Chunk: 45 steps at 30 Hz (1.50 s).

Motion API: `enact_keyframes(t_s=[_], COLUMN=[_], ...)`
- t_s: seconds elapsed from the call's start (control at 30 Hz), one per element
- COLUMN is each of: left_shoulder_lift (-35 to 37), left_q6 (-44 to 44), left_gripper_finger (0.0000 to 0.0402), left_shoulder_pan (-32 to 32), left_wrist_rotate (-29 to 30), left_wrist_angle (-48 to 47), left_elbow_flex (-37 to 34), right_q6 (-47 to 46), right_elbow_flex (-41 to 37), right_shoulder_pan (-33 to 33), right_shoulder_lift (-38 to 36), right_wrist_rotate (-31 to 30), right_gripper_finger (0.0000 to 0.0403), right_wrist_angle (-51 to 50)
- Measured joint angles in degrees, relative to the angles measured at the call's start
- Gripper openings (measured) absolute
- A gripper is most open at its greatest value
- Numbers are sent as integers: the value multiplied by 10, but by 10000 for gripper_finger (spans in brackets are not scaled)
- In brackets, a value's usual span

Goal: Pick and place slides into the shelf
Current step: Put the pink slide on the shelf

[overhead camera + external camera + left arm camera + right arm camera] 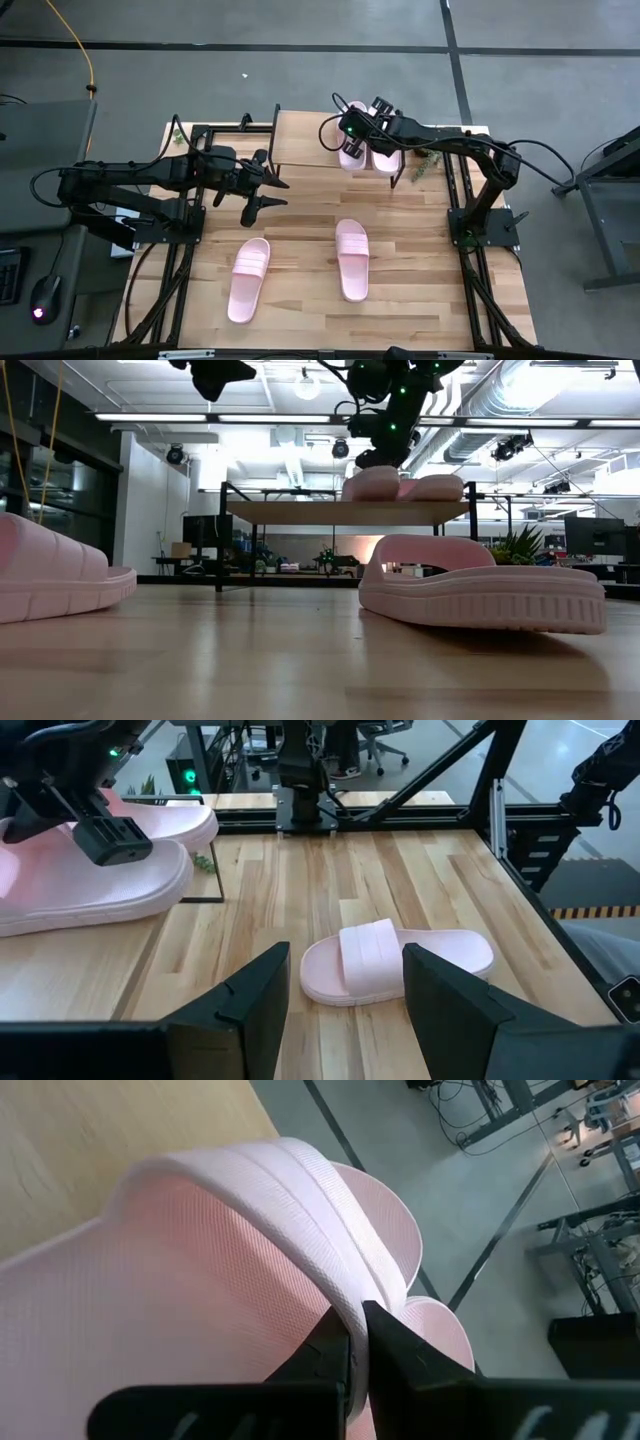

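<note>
I counted four pink slides (352,258) — two on the tabletop (300,300), two atop the one shelf (300,140) — and two arms.

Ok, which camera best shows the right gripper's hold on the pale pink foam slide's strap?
Right wrist view: right gripper pinches the pale pink foam slide's ribbed strap. High view shows it above the shelf; low view only from below; left wrist view partly.

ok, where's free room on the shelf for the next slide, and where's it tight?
The shelf is bare on its left part, from its left edge to the two slides at its right end. That end is crowded: the right gripper is shut on a strap there. The left gripper hovers open over the table.
</note>
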<state>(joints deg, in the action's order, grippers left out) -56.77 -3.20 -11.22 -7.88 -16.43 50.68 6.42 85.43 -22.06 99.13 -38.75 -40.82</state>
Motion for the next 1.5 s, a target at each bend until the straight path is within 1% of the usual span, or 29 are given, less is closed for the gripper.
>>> enact_keyframes(t_s=[0.2,0.53,0.63,0.77,1.07,1.27,1.5], left_shoulder_lift=[0,0,0,0,0,0,0], left_q6=[0,0,0,0,0,-1,-2], left_gripper_finger=[179,179,179,179,179,179,179], left_shoulder_pan=[0,0,0,0,0,0,0], left_wrist_rotate=[0,0,0,0,0,0,0], left_wrist_angle=[0,0,0,0,0,1,1], left_elbow_flex=[0,0,0,0,0,0,0], right_q6=[10,11,11,14,16,13,14], right_elbow_flex=[0,-1,-1,-1,-1,-1,0], right_shoulder_pan=[0,0,0,0,0,1,17], right_shoulder_lift=[0,1,1,1,1,-2,-2], right_wrist_rotate=[7,12,-1,-3,-4,14,13], right_gripper_finger=[7,71,84,96,103,103,103], right_wrist_angle=[-5,-14,-14,-16,-15,-23,-30])
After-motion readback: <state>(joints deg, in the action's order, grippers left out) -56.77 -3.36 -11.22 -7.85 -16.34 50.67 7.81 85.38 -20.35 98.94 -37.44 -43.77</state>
